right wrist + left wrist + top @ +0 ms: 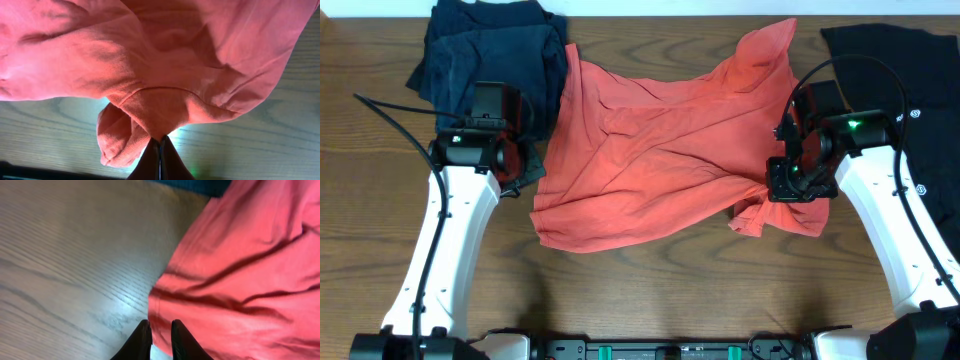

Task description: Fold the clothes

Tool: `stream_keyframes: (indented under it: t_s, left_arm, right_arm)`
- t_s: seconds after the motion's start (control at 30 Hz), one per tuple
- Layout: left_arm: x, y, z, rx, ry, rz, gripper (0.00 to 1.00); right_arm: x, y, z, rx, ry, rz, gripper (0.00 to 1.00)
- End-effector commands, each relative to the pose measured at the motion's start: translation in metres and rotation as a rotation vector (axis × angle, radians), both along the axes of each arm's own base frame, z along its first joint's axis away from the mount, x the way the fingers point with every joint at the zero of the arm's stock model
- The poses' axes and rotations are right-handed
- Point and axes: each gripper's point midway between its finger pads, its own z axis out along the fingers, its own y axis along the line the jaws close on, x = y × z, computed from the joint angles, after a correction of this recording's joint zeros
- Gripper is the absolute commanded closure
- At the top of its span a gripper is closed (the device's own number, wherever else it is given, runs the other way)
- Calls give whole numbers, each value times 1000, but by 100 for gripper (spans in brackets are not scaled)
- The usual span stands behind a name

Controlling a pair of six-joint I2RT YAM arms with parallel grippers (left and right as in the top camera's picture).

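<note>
- Red shirt (650, 150) lies crumpled and unfolded on the wooden surface (650, 290), roughly mid-way between the two arms. Creases run across the body; one corner peaks up at its far right.
- Left gripper (527, 170) sits at the shirt's left edge, low on that side. In the left wrist view its fingers (142, 340) are drawn in to a narrow gap, with the shirt's hem edge lying on the table below them. Bare surface lies left of the hem.
- Right gripper (788, 188) sits at the shirt's lower right, where the cloth bunches into a small bundle. In the right wrist view its fingers (150, 162) are pressed together, with no gap showing, pinching the tip of a fold of red cloth. A rolled lump of the same cloth hangs just left of the pinch.
- The seam line of the shirt curves just above the right pinch point.
- Dark blue garment (490, 50) lies rumpled off the shirt's upper left corner; the shirt's edge touches or slightly overlaps it, and I cannot tell which.
- Black garment (910, 80) lies flat to the right of the shirt, apart from it, partly under the right arm.
</note>
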Motion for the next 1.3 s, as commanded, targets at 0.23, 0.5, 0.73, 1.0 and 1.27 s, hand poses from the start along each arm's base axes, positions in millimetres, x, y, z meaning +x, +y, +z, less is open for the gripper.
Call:
stream_keyframes:
  t_s: [0.23,0.5,0.73,1.0,1.27]
  left_arm:
    - [-13,-6,-20,-42,122,-2,84]
    - [-3,-7,-19,-44,83,-3,83]
    - [3,-7,-17,-46,57,-3,83]
    - [6,-7,-17,-46,47,-4,83]
    - [9,-8,-16,-47,31,-4,83]
  right_arm:
    - [-23,2,5,32,90,14,98]
    - [-38,83,21,340,67,338,99]
    - [-45,125,10,207,0,511,99]
    - [-17,108,5,92,-71,371,99]
    - [54,74,17,92,-284,212,99]
